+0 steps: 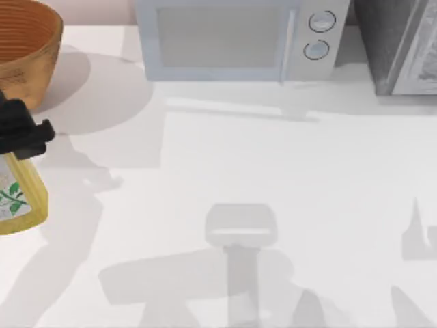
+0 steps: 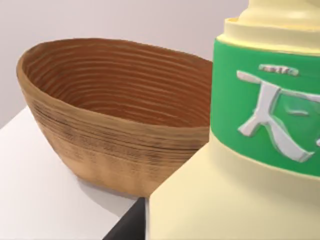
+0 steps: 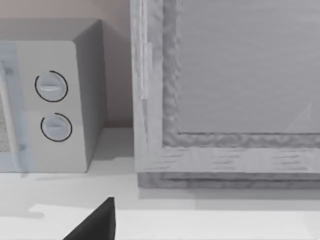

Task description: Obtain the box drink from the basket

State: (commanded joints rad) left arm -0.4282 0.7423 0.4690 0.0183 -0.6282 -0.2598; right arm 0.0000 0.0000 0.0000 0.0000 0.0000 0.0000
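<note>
Your left pincer [image 1: 24,137] sits at the far left edge of the worktop [image 1: 225,171], just in front of the basket [image 1: 24,48]. It's pinching the box drink [image 1: 17,195], which hangs below the black fingers in the top view. The drink is already out of the basket and clear of its rim, so the extraction itself looks done; what's left is carrying or setting down, my read only.

Grip looks to be near the cap end, body trailing toward the front edge of the worktop. That fits a reach down into a deep bowl: the top is the part you can get at. In the left wrist view the drink [image 2: 240,150] is right up against the camera, with the basket [image 2: 115,125] behind it and nothing visible inside on the ribbed wall.

The drink: small yellow container, white label with green leaves in the top view; left wrist view shows a green band with raised white lettering and a pale stepped neck above it. Rigid-looking, so a firm pinch should hold.

Behind: pale grey microwave [image 1: 239,37] at the back, grey cabinet-like block [image 1: 403,44] at back right.
</note>
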